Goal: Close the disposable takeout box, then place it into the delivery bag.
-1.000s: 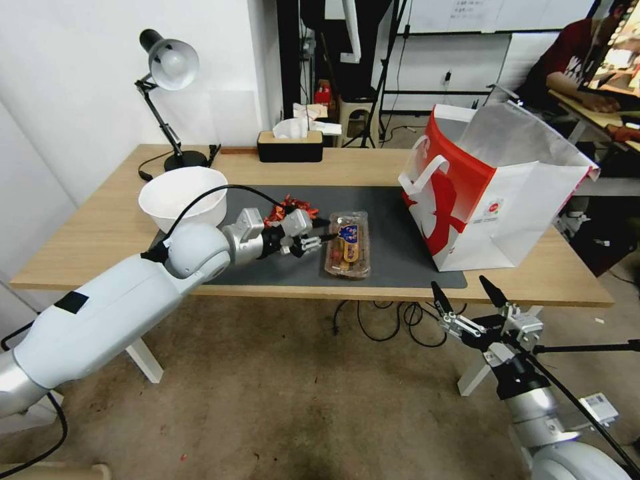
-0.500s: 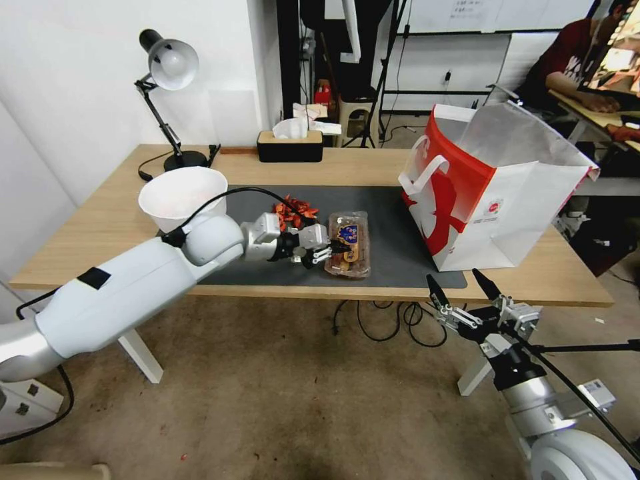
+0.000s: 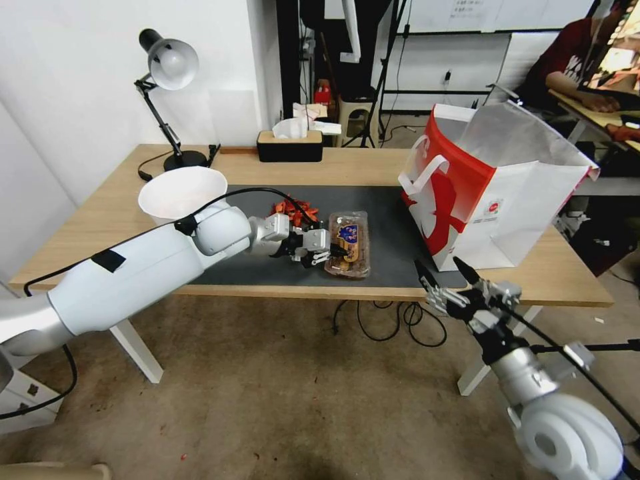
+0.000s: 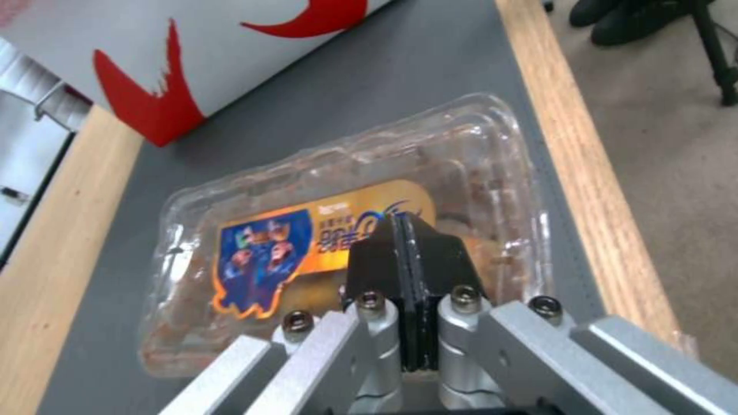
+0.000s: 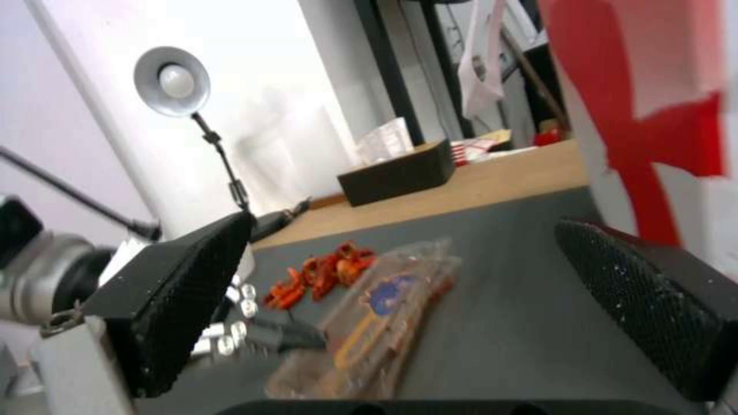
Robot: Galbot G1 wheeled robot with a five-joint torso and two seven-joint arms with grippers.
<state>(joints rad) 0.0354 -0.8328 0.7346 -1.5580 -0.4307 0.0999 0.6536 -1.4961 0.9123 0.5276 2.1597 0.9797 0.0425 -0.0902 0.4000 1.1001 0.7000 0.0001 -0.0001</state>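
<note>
Takeout box (image 3: 348, 244) flat, long axis front-to-back on mat (image 3: 393, 227)

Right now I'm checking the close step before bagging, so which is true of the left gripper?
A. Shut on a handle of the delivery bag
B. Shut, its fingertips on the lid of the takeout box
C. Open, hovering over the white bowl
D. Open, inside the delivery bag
B: the left gripper has its fingers pressed together, tips on the labelled lid of the disposable takeout box, which lies on the grey mat.
</note>
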